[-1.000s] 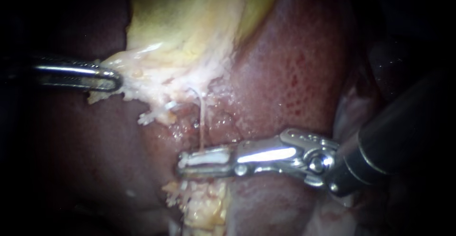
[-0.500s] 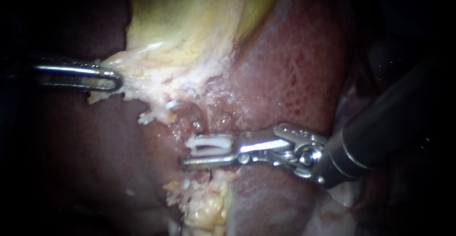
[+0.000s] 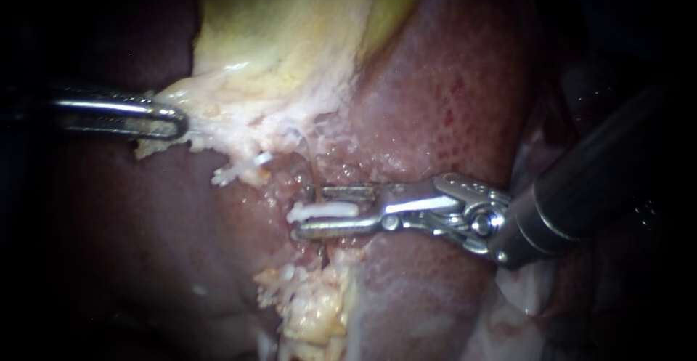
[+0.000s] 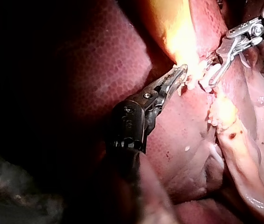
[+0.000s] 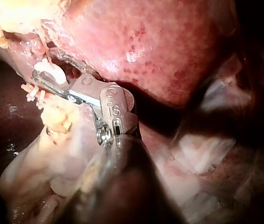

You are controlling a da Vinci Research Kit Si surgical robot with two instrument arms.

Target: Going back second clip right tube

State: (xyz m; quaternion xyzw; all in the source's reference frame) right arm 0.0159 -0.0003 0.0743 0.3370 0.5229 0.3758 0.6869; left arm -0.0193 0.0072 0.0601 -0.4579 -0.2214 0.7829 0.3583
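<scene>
the dark red, mottled liver (image 3: 450,99) bears everything here. on it lies the smooth, yellow-green gallbladder (image 3: 290,27), and its lower edge passes into whitish frayed tissue (image 3: 247,121) that spreads over the liver's surface. lower down, a crumbly pale yellow lump of fat (image 3: 312,310) rests on the liver, touching it directly as far as i can see.

The left instrument (image 3: 171,120) comes in level from 9 o'clock, its jaws closed onto the pale edge of the gallbladder (image 3: 290,41). The right instrument (image 3: 308,211) slants down from 2 o'clock. Its wrist is bent so the jaws point toward 9 o'clock, parted with a clear gap between them.
</scene>
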